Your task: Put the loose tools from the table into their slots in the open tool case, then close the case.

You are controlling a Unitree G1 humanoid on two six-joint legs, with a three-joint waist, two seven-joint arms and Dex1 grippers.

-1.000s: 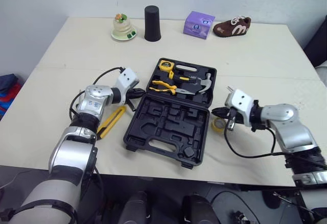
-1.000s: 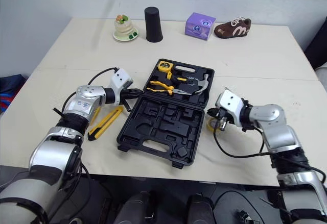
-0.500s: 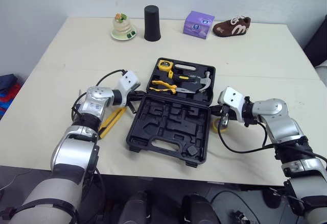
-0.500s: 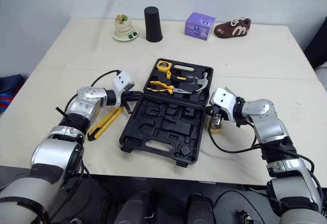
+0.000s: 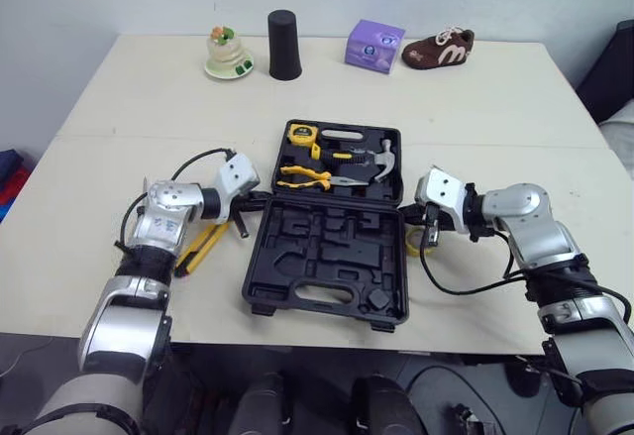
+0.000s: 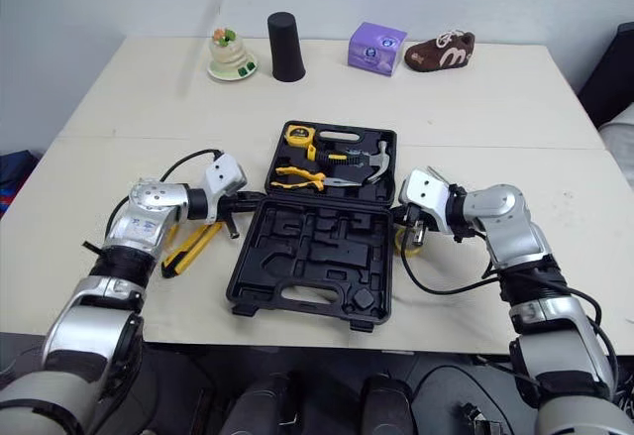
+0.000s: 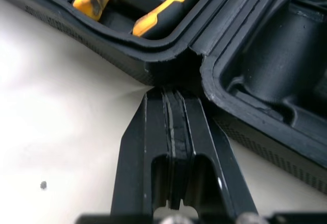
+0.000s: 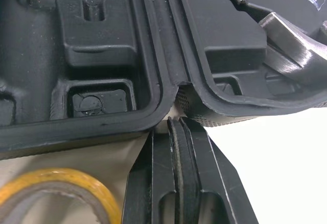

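- Plainly, the tool case (image 5: 327, 257) lies open and flat in the middle of the counter (image 5: 495, 108). Its far half holds the tape measure (image 5: 298, 136), pliers (image 5: 307, 172) and hammer (image 5: 381, 158), while its near half shows bare moulded slots.
- At least three tools lie loose, among them the yellow utility knife (image 5: 201, 248) near the case's left side, and the yellow tape roll (image 8: 61, 175) just beside its right edge.
- Our left hand (image 7: 171, 101) is clenched on nothing, with its tips at the left end of the hinge. Our right hand (image 8: 176, 127) is likewise clenched and empty at the right end.
- We judge the stowing unfinished. The next move calls for unclenching one hand over the knife or the roll before any closing.
- We have bare counter on both sides. The case's near half sits close to the front edge, and the cup (image 5: 283, 32) and shoe (image 5: 438, 49) stand well apart at the back.
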